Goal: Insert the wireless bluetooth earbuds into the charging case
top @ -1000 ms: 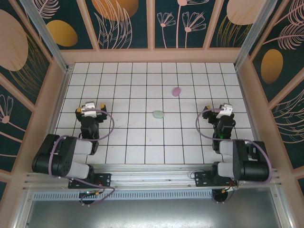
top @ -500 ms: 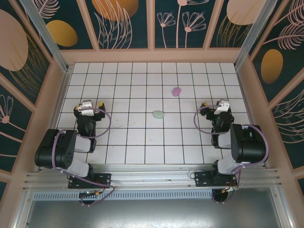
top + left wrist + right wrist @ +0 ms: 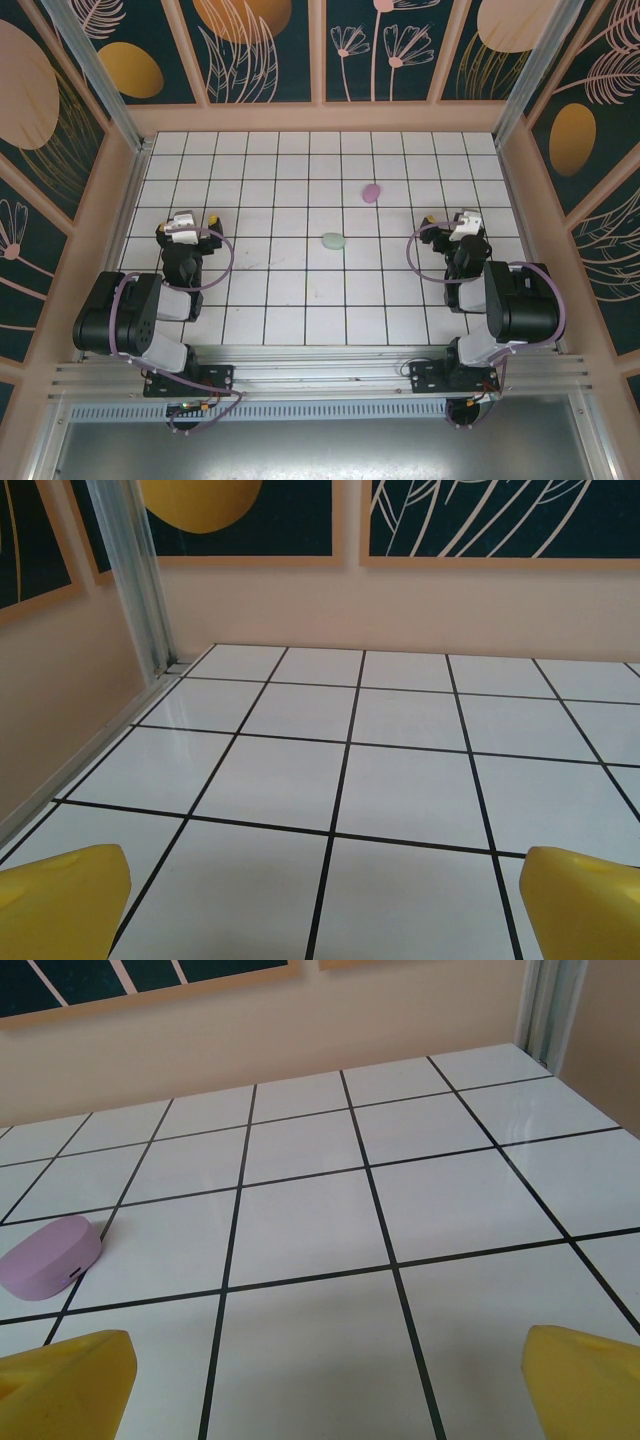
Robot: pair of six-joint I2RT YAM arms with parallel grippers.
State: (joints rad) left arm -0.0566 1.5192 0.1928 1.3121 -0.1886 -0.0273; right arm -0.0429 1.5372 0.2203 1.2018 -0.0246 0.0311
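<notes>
Pale purple pebble-shaped plastic charging case (image 3: 371, 192) lies on the white tiled table (image 3: 290, 290), right of centre and toward the far wall. It looks closed, and no earbuds can be made out.

The left pincer (image 3: 190, 222) is released, its jaws spread wide with nothing between them. In the left wrist view its yellow fingertips (image 3: 60, 900) sit at the two bottom corners, and the left pincer (image 3: 320, 900) looks over bare tiles toward the far wall (image 3: 400, 610) and an aluminium corner post (image 3: 135, 580). The right pincer (image 3: 452, 222) is likewise released and grasps nothing. In the right wrist view its yellow fingertips (image 3: 585, 1380) frame the right pincer (image 3: 325, 1385), and the purple case (image 3: 50, 1257) lies ahead and to the left, well apart.

Both arms are folded back. Their bulky black joints sit near the table's near edge, the forearms reach forward, and the wrists hang low over the tiles and aim at the far wall.

A mint green pebble-shaped plastic charging case (image 3: 333, 240) rests near the table's middle, between the two pincers and touching neither. It is near the purple one but apart from it.
</notes>
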